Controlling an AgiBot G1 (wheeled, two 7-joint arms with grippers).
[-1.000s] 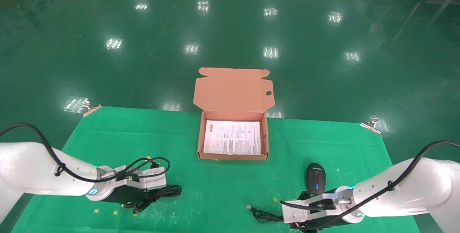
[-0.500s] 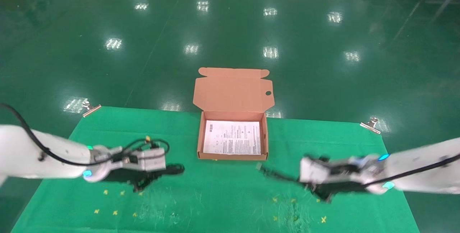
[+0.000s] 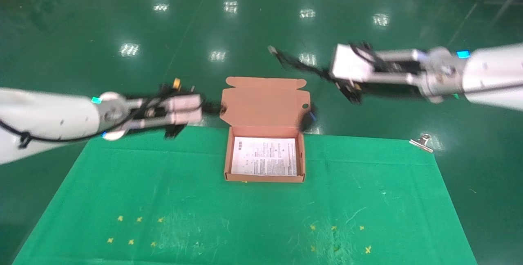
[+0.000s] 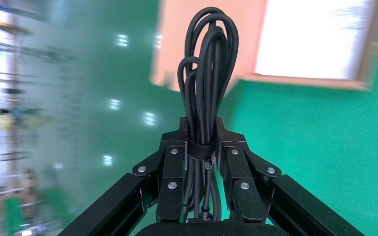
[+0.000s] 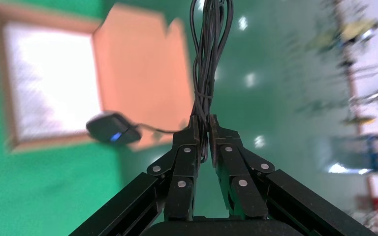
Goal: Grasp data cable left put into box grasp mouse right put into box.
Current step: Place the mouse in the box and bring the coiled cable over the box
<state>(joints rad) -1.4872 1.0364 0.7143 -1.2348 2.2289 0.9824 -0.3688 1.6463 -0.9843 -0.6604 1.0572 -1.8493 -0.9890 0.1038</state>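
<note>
Head view: left end effector [image 3: 208, 107] clamps the data cable [image 4: 207, 73] beside the box [image 3: 264, 175]; right end effector [image 3: 347, 89] pinches the cord [image 5: 207, 59], the mouse [image 5: 113, 129] dangling.

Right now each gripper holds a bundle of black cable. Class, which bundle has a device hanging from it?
The bundle in the right gripper: the mouse dangles from its cord. The data cable in the left gripper has nothing attached.

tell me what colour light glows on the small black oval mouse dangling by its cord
Blue. The small black oval mouse shows a blue-lit spot, clearest in the right wrist view.
</note>
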